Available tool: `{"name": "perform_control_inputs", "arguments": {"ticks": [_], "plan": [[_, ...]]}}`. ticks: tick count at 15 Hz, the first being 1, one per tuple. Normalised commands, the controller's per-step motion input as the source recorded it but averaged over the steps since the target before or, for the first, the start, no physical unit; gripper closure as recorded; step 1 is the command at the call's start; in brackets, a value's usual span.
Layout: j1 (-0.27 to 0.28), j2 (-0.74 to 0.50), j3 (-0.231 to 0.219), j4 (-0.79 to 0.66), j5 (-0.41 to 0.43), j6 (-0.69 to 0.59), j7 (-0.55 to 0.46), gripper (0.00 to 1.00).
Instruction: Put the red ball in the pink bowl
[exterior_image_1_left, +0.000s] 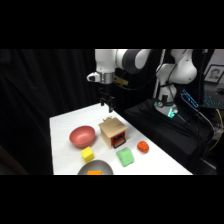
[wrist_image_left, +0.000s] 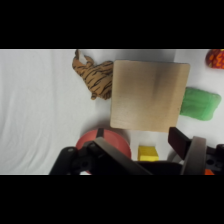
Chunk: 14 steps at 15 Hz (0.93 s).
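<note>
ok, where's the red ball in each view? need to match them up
Side view: the red ball lies on the white table, right of the green block, near the table's right edge.
Wrist view: the red ball is cut off at the picture's upper right corner, above the green block.
Shared landmark: the tan box, with the green block and the ball beside it.

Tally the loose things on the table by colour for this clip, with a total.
Red or pink: 2, the red ball and the pink bowl
Yellow: 1, a block
Green: 1, a block
Tan: 1, a box
Grey: 1, a dish
Orange: 1, a block in the dish
Striped orange: 1, a toy tiger
Total: 8
</note>
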Motion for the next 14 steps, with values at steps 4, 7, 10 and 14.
{"name": "perform_control_inputs", "arguments": {"ticks": [4, 7, 10, 14], "plan": [[0.011, -0.07, 0.035, -0.05, 0.040, 0.01, 0.03, 0.00], [0.051, -0.17, 0.061, -0.13, 0.113, 0.01, 0.05, 0.00], [0.084, -0.22, 0.090, -0.24, 0.122, 0.05, 0.14, 0.00], [0.123, -0.25, 0.113, -0.34, 0.149, 0.14, 0.18, 0.00]]}}
